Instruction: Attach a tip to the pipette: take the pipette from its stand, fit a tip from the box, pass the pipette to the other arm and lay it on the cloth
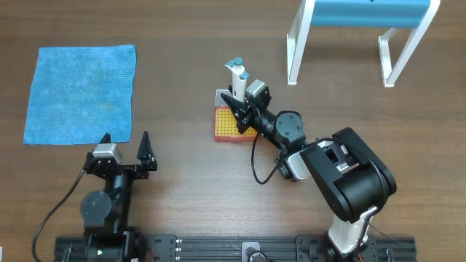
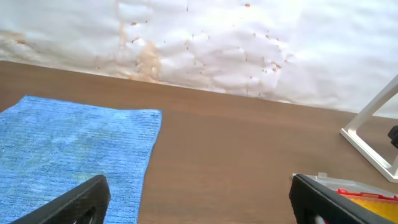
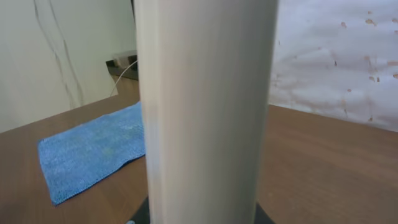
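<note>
Tip box point(image 1: 226, 125) is the landmark, mid-tabletop point(image 1: 189, 189).
- Right claw point(image 1: 242, 103): at the box, closed around the white pipette point(image 1: 237, 74). The pipette is held upright just by the box; its tip end can't be made out.
- Left claw point(image 1: 125, 144): well left of the box, fingers spread wide, holding nothing.
- Blue cloth point(image 1: 80, 94): lies flat, far left of the box, just beyond the left claw.
- White-and-blue stand point(image 1: 357, 29): right of the box, farther back.

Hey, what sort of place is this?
Probably a lab-style robot test bench. Signs: a white pipette with a blue cap, a red-and-yellow box of pipette tips, and a blue cloth laid on a brown wooden tabletop.
</note>
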Available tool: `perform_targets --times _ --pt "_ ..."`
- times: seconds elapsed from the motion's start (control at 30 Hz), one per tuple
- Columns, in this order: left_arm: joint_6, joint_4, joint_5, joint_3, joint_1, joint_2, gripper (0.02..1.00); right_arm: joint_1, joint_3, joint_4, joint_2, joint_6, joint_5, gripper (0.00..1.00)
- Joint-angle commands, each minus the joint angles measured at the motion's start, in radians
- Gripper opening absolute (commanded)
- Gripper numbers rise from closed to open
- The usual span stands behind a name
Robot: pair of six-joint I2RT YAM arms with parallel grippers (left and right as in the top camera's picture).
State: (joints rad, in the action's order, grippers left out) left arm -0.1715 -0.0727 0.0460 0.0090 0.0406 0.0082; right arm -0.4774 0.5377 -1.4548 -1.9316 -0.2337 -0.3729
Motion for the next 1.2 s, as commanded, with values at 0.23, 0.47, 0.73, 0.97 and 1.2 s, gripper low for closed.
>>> perform_targets --times 0.23,0.47,0.73,0.97,1.2 --pt "0.016 -0.002 0.012 -0.003 0.005 -0.005 0.936 0.003 0.022 -0.006 0.022 0.01 -0.013 0.071" --pt "0.016 -0.002 0.012 -0.003 0.005 -0.005 0.936 0.003 0.037 -0.004 0.019 0.01 -0.008 0.071" --pt "0.016 -0.002 0.012 -0.003 0.005 -0.005 0.934 0.004 0.038 -0.002 0.005 0.01 -0.002 0.073" --pt "0.016 -0.002 0.012 -0.003 0.005 -0.005 0.936 0.005 0.038 -0.002 -0.004 0.01 -0.002 0.071" --pt "0.016 -0.002 0.012 -0.003 0.005 -0.005 0.934 0.006 0.038 0.002 -0.024 0.011 -0.002 0.071"
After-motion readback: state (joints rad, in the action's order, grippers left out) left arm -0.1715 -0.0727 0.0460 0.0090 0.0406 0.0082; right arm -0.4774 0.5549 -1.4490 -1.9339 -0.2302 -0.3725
